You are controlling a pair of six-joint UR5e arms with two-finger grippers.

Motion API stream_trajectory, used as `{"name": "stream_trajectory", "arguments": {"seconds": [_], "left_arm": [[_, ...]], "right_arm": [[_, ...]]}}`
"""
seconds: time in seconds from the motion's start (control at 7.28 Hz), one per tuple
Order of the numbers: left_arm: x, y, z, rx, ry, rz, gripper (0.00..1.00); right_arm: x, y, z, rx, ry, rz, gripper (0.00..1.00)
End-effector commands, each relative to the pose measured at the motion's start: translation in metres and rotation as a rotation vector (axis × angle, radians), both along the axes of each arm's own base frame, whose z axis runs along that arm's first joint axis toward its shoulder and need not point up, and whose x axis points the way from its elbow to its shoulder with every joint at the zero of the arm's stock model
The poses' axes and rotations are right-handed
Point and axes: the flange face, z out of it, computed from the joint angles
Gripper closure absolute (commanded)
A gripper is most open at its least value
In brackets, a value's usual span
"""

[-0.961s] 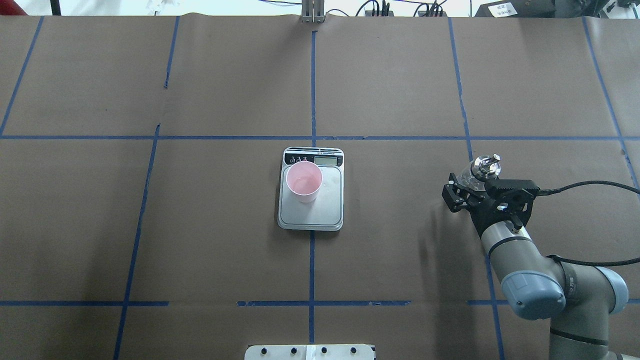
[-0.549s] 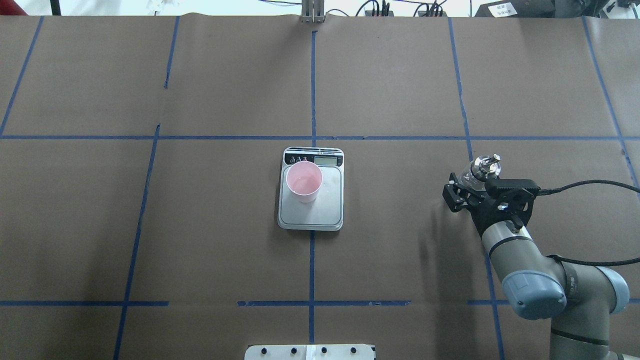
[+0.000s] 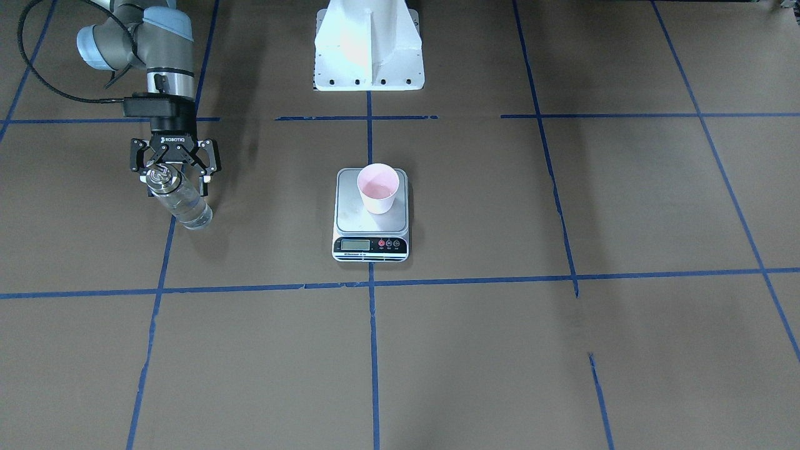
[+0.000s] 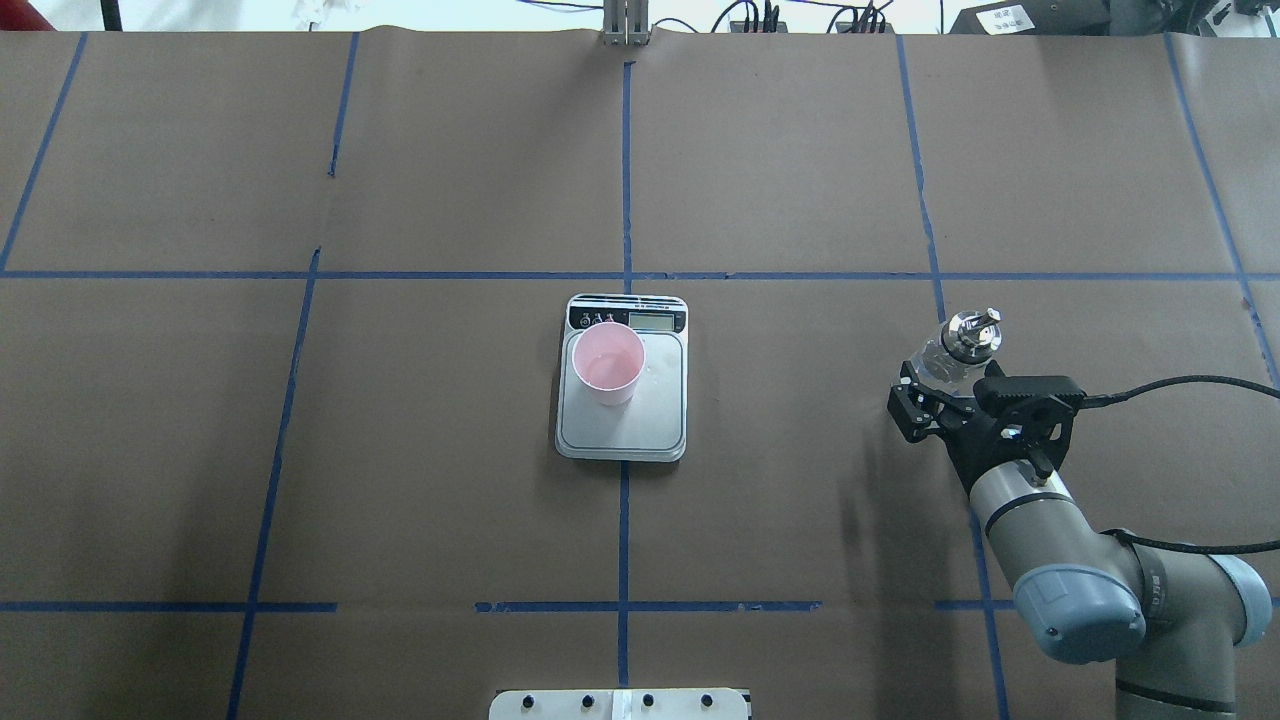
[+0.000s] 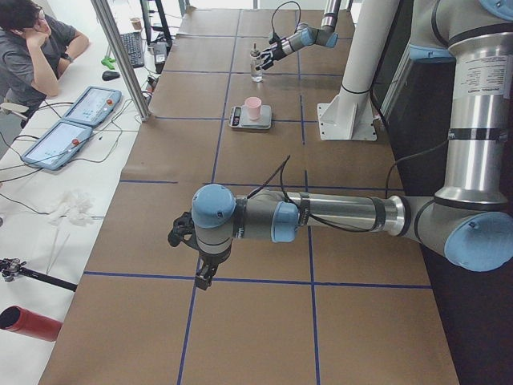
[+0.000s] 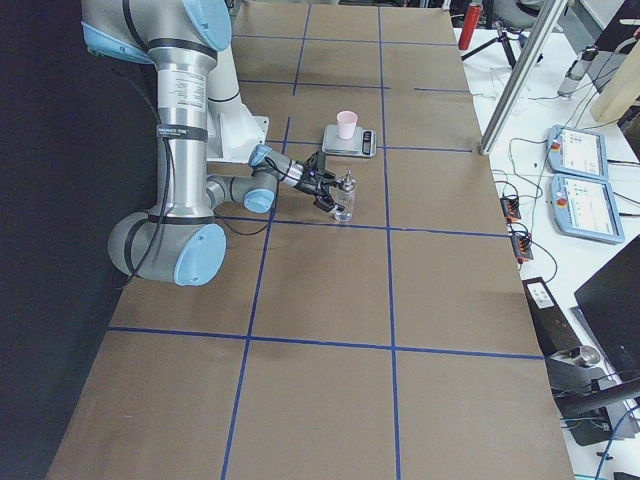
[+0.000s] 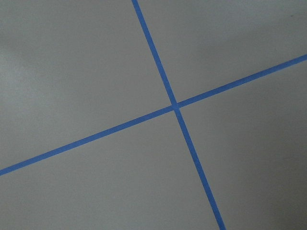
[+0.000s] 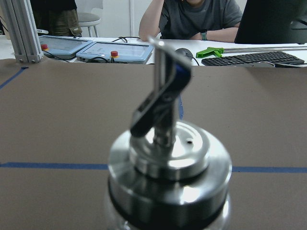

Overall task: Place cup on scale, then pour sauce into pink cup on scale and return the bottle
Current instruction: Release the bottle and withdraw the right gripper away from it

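Standing upright on the desk (image 4: pixel 400 450), the bottle (image 4: pixel 958 345) is sitting well to the right of the scale (image 4: pixel 640 425) in the overhead view, just beside a blue tape line (image 4: pixel 920 200). Its metal cap (image 8: pixel 168 153) is filling the middle of the right wrist view, with the spout pointing up. The sauce (image 3: pixel 192 214) is showing as clear liquid through the glass; the level is hard to read.

The right end effector (image 3: pixel 176 185) is sitting just on the robot's side of the bottle, level with its upper part. Its jaws are spreading wide, with the cap showing between them in the front-facing view, so it is not clamping. Cannot tell whether a finger is touching the glass.

The cup (image 4: pixel 608 362) is standing upright on the scale's steel plate, near the middle. Cannot tell whether it is holding liquid. The scale is lying on the centre tape line, display end facing away from the robot.

The left end effector (image 5: pixel 216 265) is hanging over bare desk, well apart from everything and showing only in the left side view. Its wrist camera is looking at a tape crossing (image 7: pixel 175 105). Its jaws are wide open.

An operator (image 5: pixel 32 48) is sitting at the bench past the desk's far edge, head on hand.
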Motion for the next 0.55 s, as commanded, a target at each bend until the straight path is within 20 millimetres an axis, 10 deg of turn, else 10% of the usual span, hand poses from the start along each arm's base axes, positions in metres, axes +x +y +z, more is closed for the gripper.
{"name": "stream_trajectory", "arguments": {"seconds": [0.0,0.41], "left_arm": [[0.0,0.0,0.001,-0.002,0.0,0.001,0.0],[0.0,0.0,0.001,-0.002,0.0,0.001,0.0]], "right_arm": [[-0.003,0.025,-0.002,0.02,0.001,-0.029,0.0],[0.017,0.068,0.013,0.034,0.023,-0.076,0.0]]}}
